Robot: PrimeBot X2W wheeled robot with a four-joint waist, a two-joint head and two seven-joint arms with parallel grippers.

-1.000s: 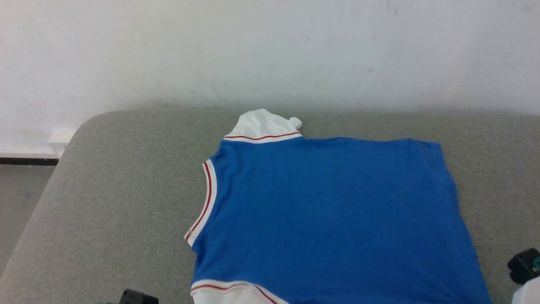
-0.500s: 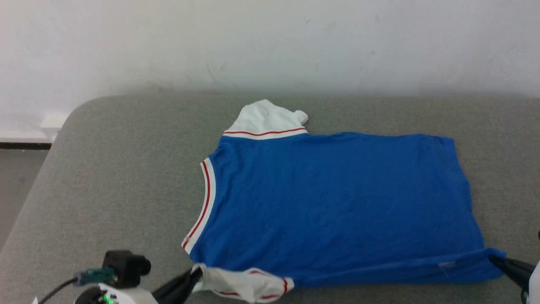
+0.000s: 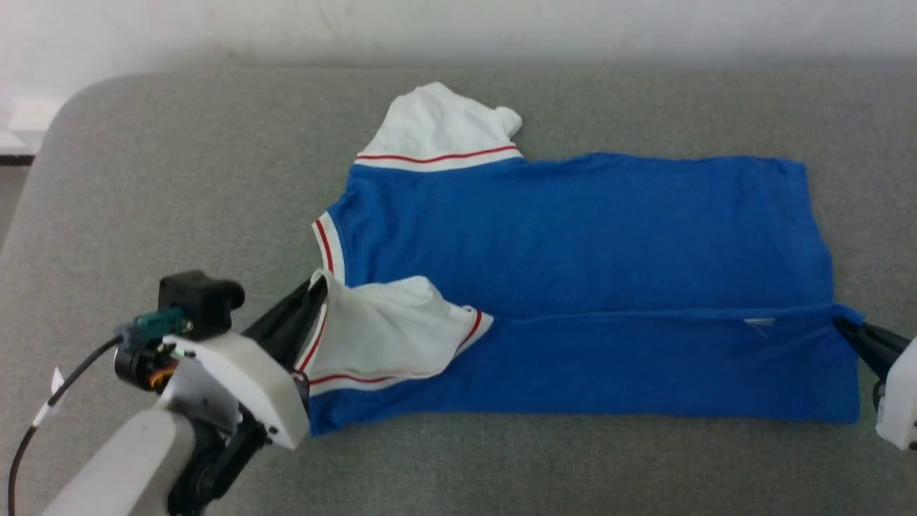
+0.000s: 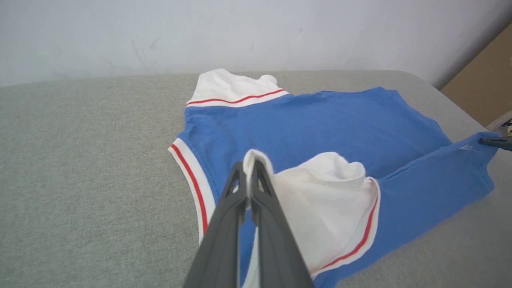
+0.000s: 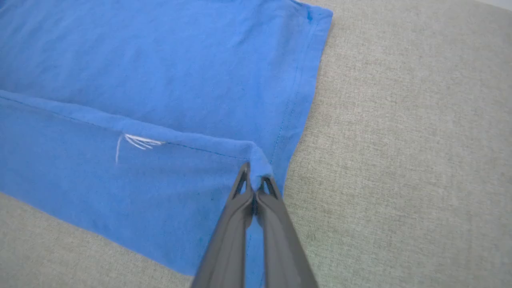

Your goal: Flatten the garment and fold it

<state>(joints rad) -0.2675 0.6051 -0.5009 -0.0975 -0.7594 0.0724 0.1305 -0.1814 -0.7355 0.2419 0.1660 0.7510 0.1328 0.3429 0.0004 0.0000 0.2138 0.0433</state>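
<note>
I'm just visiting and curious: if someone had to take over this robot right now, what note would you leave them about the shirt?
Left gripper: shut on the near white sleeve.
Right gripper: shut on the garment at its hem corner.
Garment: spread on the grey cushion, near side turned over onto the blue body.
Done: flattened; first lengthwise fold begun.
Left: lay that fold down, let go, fold the far sleeve side in, then fold across.
</note>
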